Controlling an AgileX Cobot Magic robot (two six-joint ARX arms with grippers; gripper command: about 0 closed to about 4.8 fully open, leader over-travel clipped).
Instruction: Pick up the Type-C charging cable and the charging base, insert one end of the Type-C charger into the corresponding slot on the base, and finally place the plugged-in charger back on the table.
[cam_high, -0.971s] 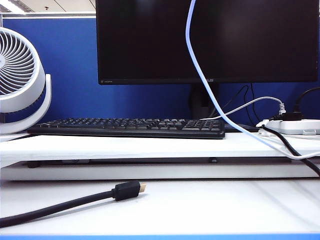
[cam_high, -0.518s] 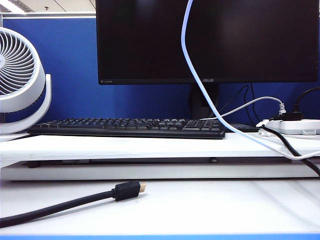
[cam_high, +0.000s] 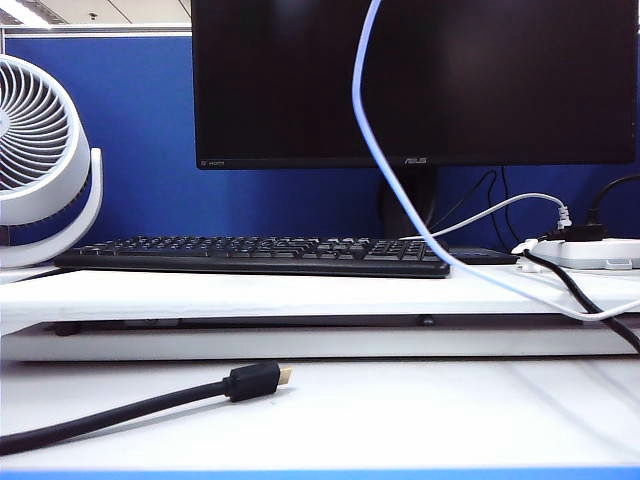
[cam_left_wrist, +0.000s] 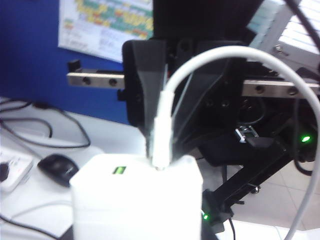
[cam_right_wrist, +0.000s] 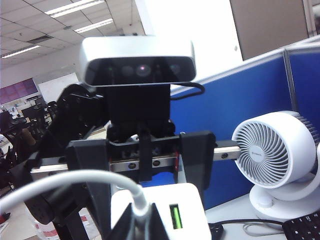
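White charging base (cam_left_wrist: 135, 200) sits in the left gripper (cam_left_wrist: 136, 220); the right gripper's (cam_left_wrist: 159, 142) fingers pinch the Type-C charging cable (cam_left_wrist: 161, 135), apparently seated. Releasing crookedly above the tabletop (cam_high: 400, 410) could loosen the plug.

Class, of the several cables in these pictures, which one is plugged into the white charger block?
The thin white Type-C charging cable, plug seated in the charging base; the black cable lies loose.

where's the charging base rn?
Off the table: the charging base is above the exterior view's frame, held by the left gripper. The right gripper pinches the Type-C charging cable plug at its face, beside the green port.
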